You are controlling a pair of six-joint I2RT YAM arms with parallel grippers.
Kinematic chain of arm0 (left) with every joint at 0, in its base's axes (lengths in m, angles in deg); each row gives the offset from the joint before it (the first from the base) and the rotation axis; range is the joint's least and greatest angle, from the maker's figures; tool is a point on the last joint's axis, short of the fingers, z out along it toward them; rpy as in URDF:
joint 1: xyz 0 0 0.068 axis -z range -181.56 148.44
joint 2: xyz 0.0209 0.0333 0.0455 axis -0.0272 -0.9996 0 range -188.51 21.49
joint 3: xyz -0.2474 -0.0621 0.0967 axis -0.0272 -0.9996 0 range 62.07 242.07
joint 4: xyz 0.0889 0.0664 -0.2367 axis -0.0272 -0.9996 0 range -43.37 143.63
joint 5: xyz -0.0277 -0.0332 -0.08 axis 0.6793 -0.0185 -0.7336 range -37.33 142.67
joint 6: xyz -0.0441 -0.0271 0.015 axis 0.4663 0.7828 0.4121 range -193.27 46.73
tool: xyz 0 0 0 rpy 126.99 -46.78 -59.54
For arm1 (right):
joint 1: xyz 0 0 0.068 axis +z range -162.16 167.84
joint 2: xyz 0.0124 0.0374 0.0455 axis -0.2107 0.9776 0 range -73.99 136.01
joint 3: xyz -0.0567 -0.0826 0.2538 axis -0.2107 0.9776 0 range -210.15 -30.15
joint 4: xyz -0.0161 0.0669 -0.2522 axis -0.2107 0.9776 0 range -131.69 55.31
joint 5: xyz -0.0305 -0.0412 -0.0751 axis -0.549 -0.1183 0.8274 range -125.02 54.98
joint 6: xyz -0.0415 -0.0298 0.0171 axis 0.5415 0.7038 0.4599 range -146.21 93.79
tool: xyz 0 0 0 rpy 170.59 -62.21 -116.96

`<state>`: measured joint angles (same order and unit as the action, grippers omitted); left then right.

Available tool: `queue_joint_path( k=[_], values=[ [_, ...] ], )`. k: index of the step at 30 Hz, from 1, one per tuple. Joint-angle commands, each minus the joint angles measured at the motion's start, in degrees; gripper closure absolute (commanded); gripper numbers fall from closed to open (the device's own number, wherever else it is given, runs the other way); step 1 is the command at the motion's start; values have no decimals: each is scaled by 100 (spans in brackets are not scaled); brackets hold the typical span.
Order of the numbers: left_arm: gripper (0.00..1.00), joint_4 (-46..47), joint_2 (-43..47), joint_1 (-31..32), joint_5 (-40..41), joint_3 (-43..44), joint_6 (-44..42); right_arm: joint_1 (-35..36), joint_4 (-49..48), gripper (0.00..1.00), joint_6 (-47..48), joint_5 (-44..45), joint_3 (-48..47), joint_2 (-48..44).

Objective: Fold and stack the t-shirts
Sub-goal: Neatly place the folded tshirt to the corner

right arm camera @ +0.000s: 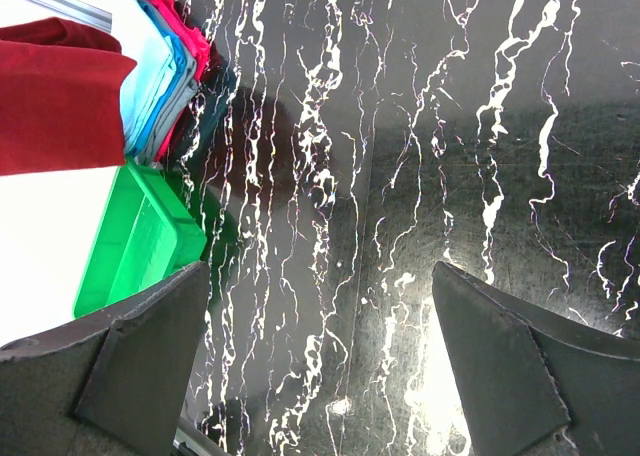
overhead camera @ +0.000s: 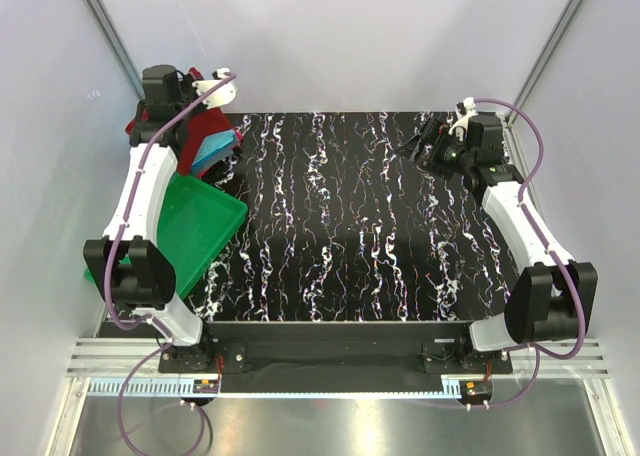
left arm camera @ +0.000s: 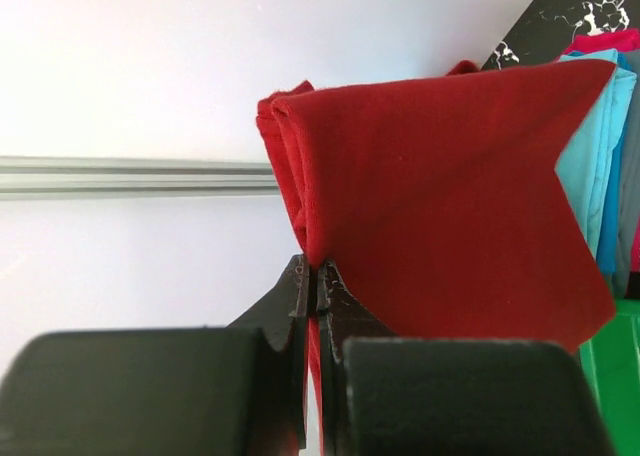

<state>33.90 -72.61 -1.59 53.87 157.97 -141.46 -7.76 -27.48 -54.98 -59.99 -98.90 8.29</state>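
Late stage, I judged: left end effector was clamped on the dark red t-shirt, held aloft. Right end effector stood apart, empty. Cyan t-shirt sat piled; nothing lay on the surface.

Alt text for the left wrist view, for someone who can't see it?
The left gripper is shut on an edge of the dark red t-shirt, which fills the frame's middle. Cyan-blue cloth shows at right, with a green tray below it.

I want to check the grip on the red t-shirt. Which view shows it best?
Left wrist: the red t-shirt sits large and close, pinched in the shut left gripper. Top external shows only a small patch at the far left; right wrist just one side.
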Motion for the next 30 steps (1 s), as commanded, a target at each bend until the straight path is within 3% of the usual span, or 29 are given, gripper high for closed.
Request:
queue_joint_path(
  k=[1,5,9,14,18,23,30],
  values=[
    [100,733,604,-163,-391,-123,-353,34,-244,0,48,-69,-77,-177],
    [100,1137,604,-409,-804,-519,-581,34,-244,0,30,-104,-24,-247],
    [100,1505,384,-226,-288,-738,-1047,25,-262,0,-5,-157,20,-292],
    [100,3233,253,-129,442,-1616,-1697,34,-262,0,3,-78,55,-300],
    [100,4738,-19,-129,549,-2145,-2041,34,-271,0,21,-52,55,-256],
    [100,6256,-800,-181,575,-2067,-1637,34,-271,0,65,-34,90,-204],
    [100,6674,-1514,-462,207,-1522,-1382,25,-279,0,100,1,29,7]
  ],
)
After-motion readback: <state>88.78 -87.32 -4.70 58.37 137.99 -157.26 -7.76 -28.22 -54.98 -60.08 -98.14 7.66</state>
